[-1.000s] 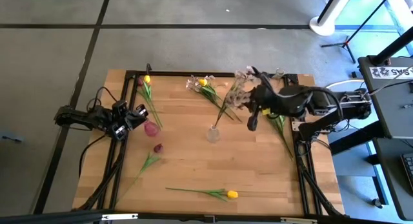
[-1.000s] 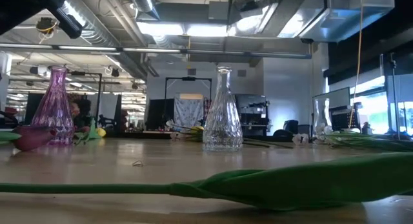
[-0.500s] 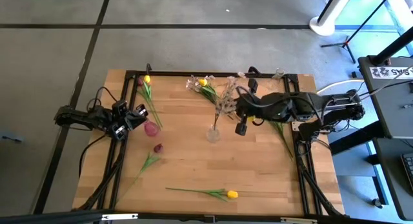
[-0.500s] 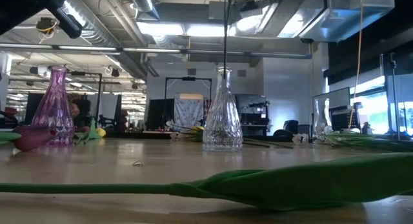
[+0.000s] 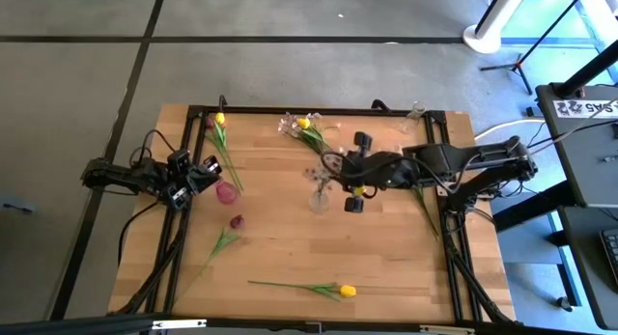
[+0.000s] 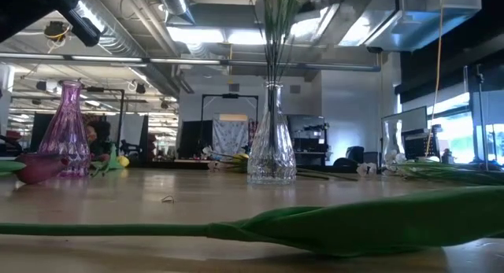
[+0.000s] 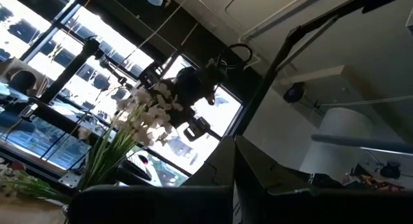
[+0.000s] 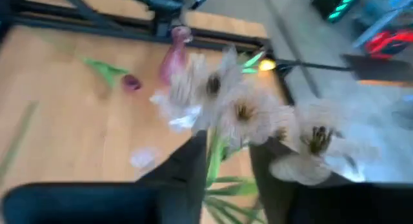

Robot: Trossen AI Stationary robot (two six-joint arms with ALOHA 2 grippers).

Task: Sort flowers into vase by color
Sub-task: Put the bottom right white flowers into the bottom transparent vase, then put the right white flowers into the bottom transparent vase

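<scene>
My right gripper was letting go of the pale blossom spray, stems hanging upright down through the clear vase neck. My left gripper waited by the pink vase, its fingers shut

Wooden table — bounded by a black frame — on grey floor.

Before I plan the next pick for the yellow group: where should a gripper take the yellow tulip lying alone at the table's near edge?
Grip the yellow tulip mid-stem, straight down from above, fingers straddling the stem. It lies flat on the table, clear of other flowers, and its thin stem spares the bloom from crushing.
</scene>
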